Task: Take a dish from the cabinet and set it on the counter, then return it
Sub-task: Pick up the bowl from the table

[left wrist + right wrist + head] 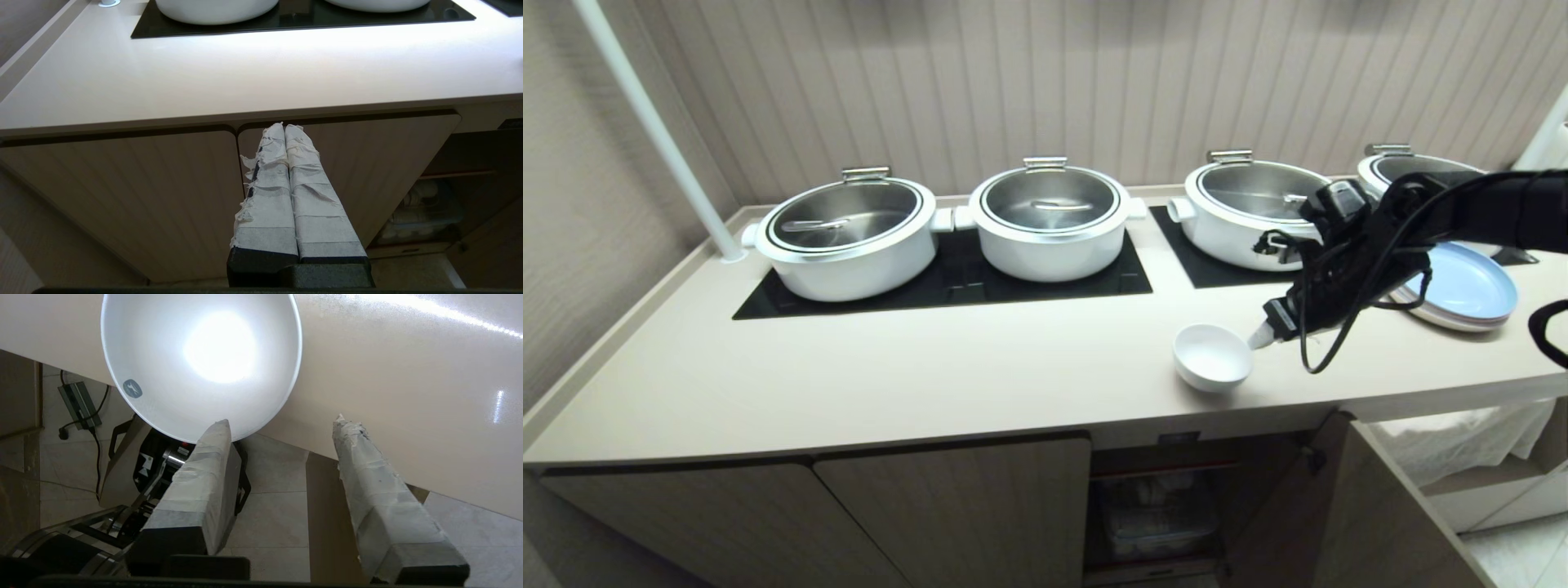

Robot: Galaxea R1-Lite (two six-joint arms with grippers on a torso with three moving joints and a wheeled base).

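White bowl (1213, 357) sits upright on the beige surface (931, 376), near its front edge, above the open cabinet (1152, 506). Right gripper (282, 420) just beside the bowl's right side, jaws spread apart, empty; one taped finger (204, 469) at the rim. Left gripper (284, 127) low before the closed cabinet doors, jaws pressed together. Stacked plates (1462, 290) behind the right arm.
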